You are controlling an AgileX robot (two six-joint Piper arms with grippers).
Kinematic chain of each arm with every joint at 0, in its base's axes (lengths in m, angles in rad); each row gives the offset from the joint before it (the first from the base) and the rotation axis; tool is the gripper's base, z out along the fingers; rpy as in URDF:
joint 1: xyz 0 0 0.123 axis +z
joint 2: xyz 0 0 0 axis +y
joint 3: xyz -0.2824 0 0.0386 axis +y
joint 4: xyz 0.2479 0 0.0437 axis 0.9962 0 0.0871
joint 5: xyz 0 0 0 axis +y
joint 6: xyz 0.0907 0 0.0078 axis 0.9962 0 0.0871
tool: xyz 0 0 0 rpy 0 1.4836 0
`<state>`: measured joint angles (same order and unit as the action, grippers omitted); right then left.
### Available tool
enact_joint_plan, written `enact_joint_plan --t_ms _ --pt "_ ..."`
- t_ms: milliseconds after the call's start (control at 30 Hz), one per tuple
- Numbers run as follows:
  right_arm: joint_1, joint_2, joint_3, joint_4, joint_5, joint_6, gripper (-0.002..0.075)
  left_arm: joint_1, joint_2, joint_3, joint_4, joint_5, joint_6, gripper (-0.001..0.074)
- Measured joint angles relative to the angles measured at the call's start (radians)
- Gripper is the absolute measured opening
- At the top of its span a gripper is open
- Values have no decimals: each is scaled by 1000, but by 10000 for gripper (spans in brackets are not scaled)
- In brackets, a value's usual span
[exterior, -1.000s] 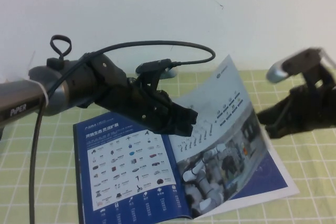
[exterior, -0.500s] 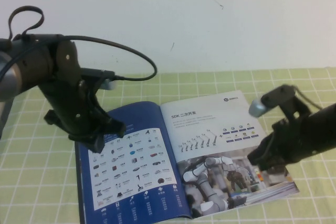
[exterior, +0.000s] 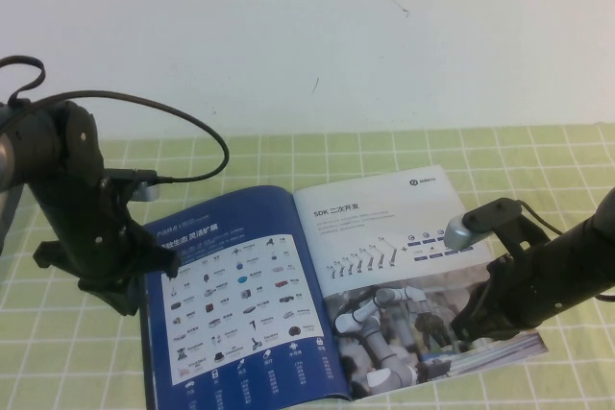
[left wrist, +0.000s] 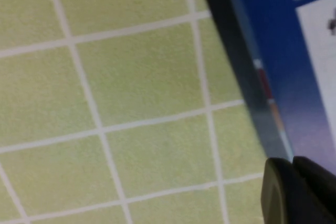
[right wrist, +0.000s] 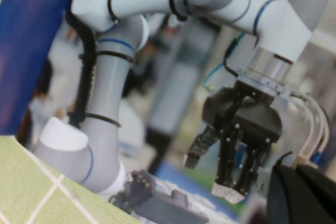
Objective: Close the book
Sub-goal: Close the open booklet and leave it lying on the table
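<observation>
The book point(exterior: 288, 285) lies open and flat on the green checked cloth, with a blue left page and a white and blue right page. My left gripper point(exterior: 135, 297) sits low at the book's left edge. In the left wrist view its fingers point(left wrist: 278, 192) are pressed together where the blue cover edge point(left wrist: 262, 98) meets them. Whether that edge lies between them is hidden. My right gripper point(exterior: 468, 324) rests over the lower right page. In the right wrist view it is shut point(right wrist: 300, 182) close above the printed robot photo point(right wrist: 157, 77).
The checked cloth point(exterior: 538, 160) runs back to a white wall point(exterior: 384, 36). A black cable point(exterior: 192, 132) loops from the left arm above the cloth. The book's near corners lie close to the front of the view.
The right page, lifted a second ago, has dropped flat. My left arm swung left and down to the book's left edge. My right arm came down onto the right page.
</observation>
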<state>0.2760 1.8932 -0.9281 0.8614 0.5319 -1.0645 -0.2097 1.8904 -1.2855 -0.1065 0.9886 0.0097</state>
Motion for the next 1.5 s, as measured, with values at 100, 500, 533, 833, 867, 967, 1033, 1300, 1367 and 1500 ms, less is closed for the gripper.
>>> enact_joint_plan --t_ms 100,500,533,833,867,967,1033,1300,1367,1500 --pt "0 0 0 0 -2 0 -3 6 8 0 23 -15 0 -4" --pt "0 4 0 0 -20 0 -3 8 95 -2 29 -31 -10 -4" --pt "0 5 0 0 -20 0 -3 8 95 -3 23 -31 -10 -4" --pt "-5 36 -10 45 3 0 -2 -11 102 -4 -168 -57 83 -4" --pt "-7 39 -10 56 8 0 -2 -22 104 -4 -199 -63 108 -4" --pt "-9 45 -10 86 11 -5 -2 -58 111 -4 -310 -83 187 -4" --pt "-9 47 -10 104 13 -16 -2 -88 118 0 -404 -96 229 -4" --pt "-7 5 1 109 5 -25 -2 -180 124 6 -719 -120 447 -4" --pt "-7 -34 0 106 5 -27 -2 -191 113 8 -780 -132 496 -4" --pt "-5 -161 0 79 5 -23 -2 -207 65 8 -859 -167 570 -4"
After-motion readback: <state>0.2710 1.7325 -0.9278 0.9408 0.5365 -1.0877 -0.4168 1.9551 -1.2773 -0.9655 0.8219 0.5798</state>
